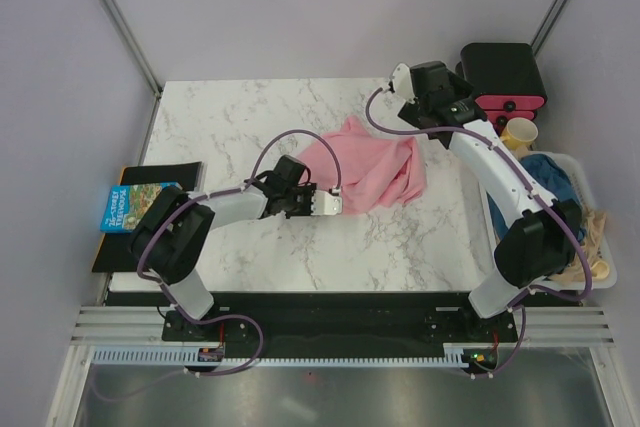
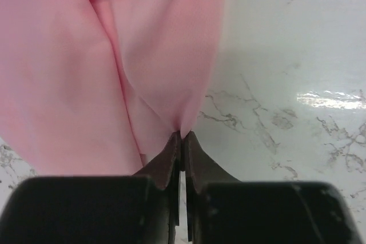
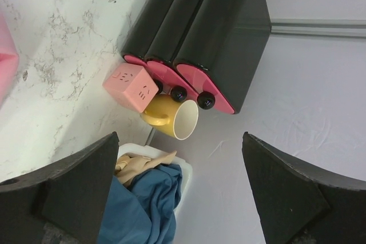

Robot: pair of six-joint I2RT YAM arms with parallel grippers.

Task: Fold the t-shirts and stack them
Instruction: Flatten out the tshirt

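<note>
The light pink t-shirt [image 1: 365,169] lies bunched on the marble table right of centre. It fills the upper left of the left wrist view [image 2: 86,67]. My left gripper [image 1: 335,204] is shut on the shirt's near edge, with a fold of pink cloth pinched at the tips [image 2: 183,136]. My right gripper [image 1: 440,107] hovers over the back right of the table, open and empty [image 3: 180,141], just past the shirt's far corner. The dark teal-blue t-shirt [image 1: 548,175] lies crumpled in the white bin [image 1: 608,272] and shows in the right wrist view [image 3: 146,204].
Black boxes with pink fronts [image 1: 503,75] stand at the back right, with a yellow mug [image 1: 520,133] and a pink cube [image 3: 130,88] beside them. Beige items [image 1: 597,232] share the bin. A book [image 1: 135,205] lies on a black mat at the left edge.
</note>
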